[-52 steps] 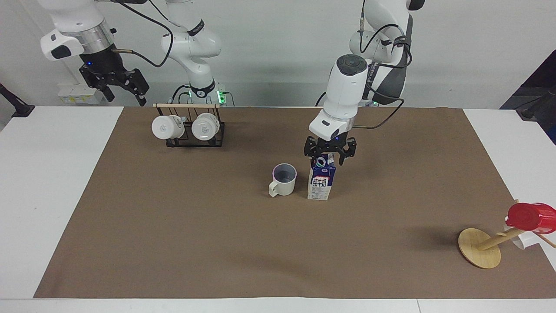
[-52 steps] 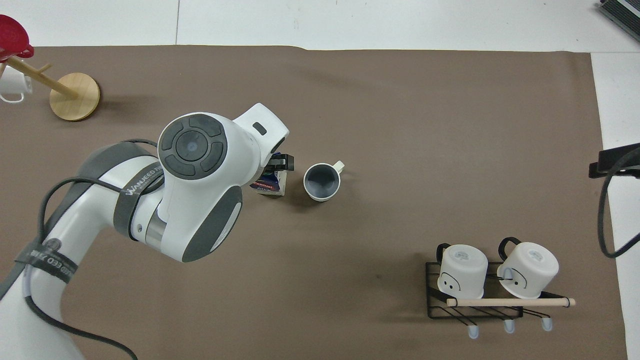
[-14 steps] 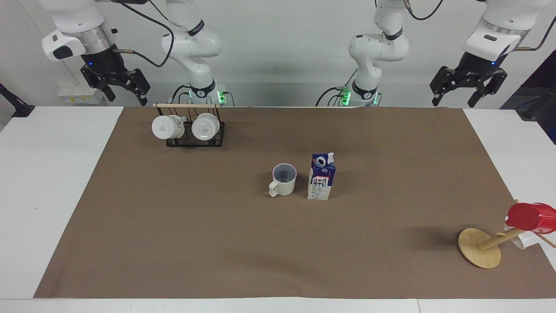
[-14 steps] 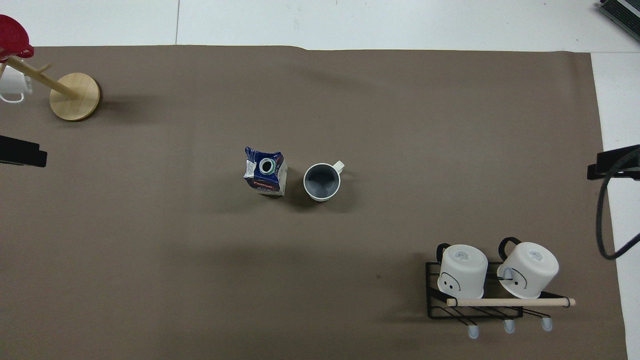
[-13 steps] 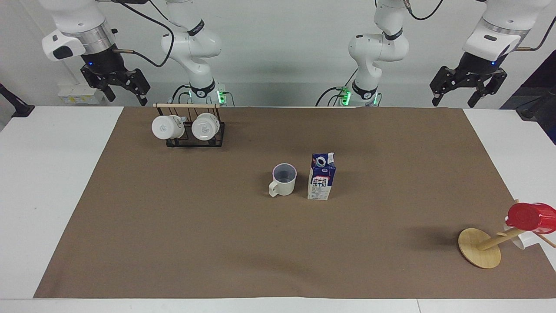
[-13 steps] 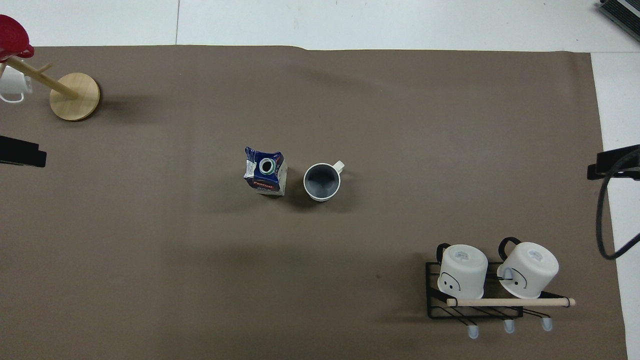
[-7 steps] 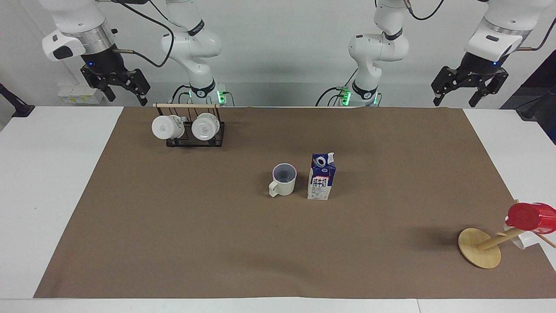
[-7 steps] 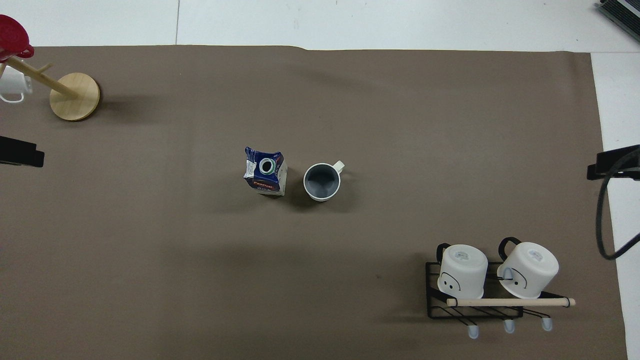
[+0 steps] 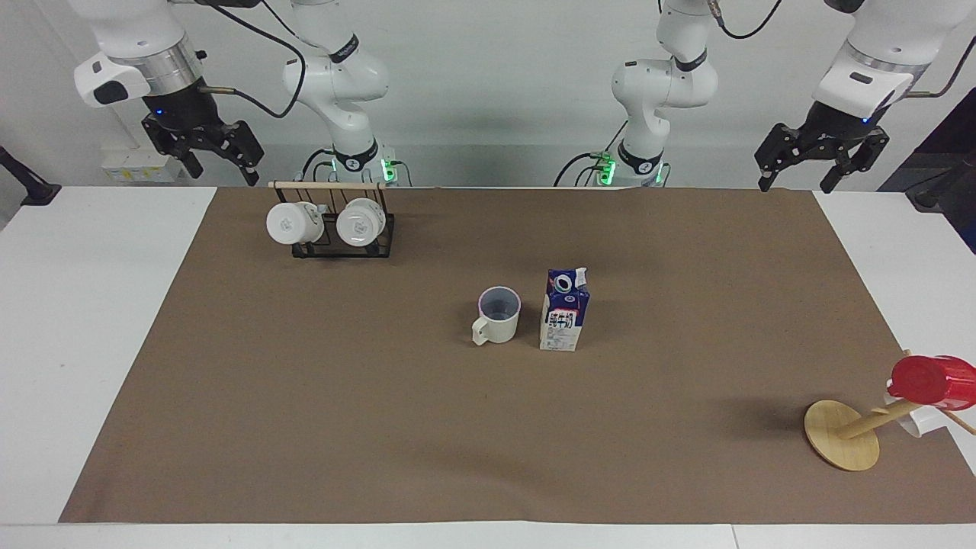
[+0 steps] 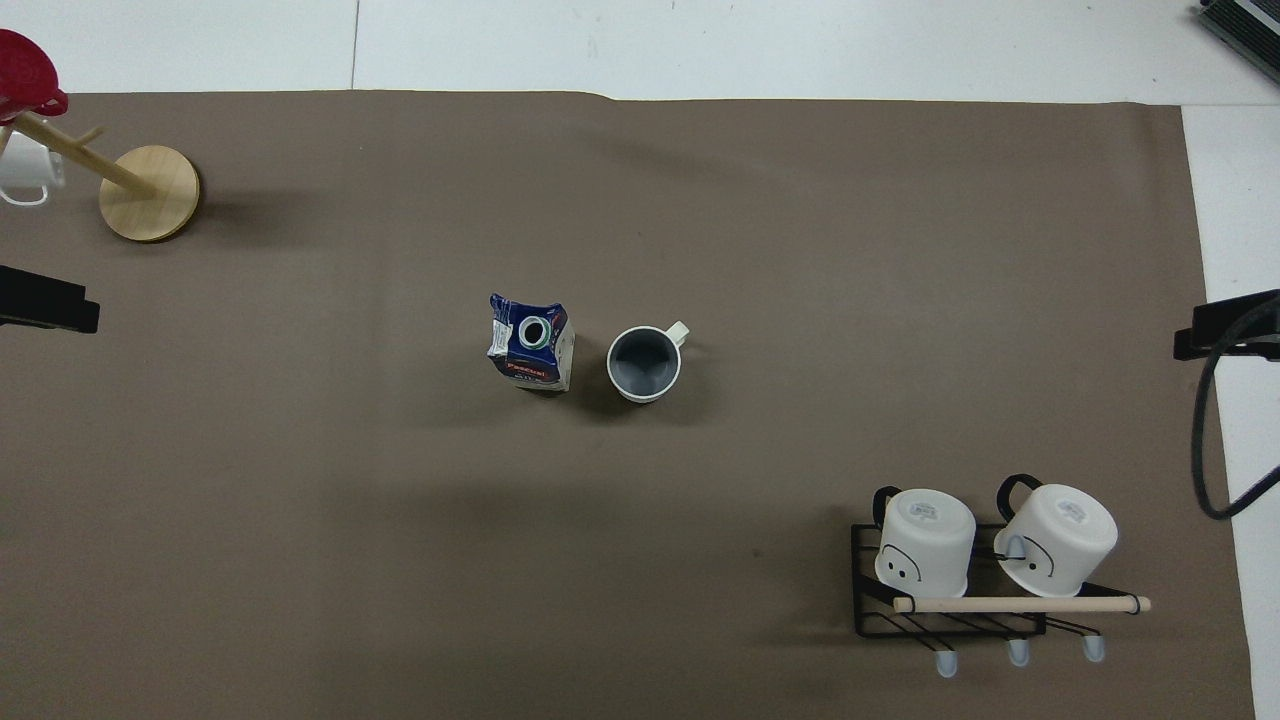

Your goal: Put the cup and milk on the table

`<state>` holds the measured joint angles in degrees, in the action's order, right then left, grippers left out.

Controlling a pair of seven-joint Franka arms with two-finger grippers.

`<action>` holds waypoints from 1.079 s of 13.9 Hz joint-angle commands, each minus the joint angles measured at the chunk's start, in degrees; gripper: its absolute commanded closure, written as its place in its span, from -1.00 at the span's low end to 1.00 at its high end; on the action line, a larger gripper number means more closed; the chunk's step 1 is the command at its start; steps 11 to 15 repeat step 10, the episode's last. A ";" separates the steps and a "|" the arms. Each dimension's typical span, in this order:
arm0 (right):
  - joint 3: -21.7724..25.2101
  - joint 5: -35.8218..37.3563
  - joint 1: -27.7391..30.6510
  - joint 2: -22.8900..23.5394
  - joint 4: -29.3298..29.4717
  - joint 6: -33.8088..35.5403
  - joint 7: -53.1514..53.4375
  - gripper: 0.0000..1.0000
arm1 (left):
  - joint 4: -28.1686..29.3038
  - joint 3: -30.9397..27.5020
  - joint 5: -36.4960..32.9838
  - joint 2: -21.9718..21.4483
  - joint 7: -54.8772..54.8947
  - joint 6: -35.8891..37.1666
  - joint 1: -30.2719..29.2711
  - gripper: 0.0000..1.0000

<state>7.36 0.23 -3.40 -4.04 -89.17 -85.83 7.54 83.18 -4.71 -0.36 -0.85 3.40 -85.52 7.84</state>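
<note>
Standing upright mid-mat, the milk carton (image 9: 564, 309) sits on the table (image 9: 91, 305) with its white cap on top, and the cream mug (image 9: 497, 315) stands just beside it, toward the right arm's end, handle turned away from the robots. A small gap shows between them; neither is touched by anything. Up high, the left claw (image 9: 820, 162) hangs spread open and empty over the mat's corner at the left arm's end, near the robots. Waiting too, the right claw (image 9: 204, 151) hangs with fingers parted, empty, above the table edge at the right arm's end. Near it, a black wire rack (image 9: 343, 238) carries two white mugs (image 9: 293, 222). Well apart, at the left arm's end and farther from the robots, a wooden mug stand (image 9: 842, 435) leans with a red cup (image 9: 929, 381) on it.
</note>
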 commanded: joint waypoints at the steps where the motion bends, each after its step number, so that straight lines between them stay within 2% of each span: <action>1: -0.07 -0.31 0.15 -1.50 -1.88 -0.92 -1.21 -1.00 | -1.09 0.40 0.98 0.15 0.91 0.62 -1.07 -1.00; 15: -0.07 -0.23 0.15 -1.94 -2.59 -1.01 -1.04 -1.00 | -0.38 0.40 0.80 -0.55 1.17 2.38 -0.98 -1.00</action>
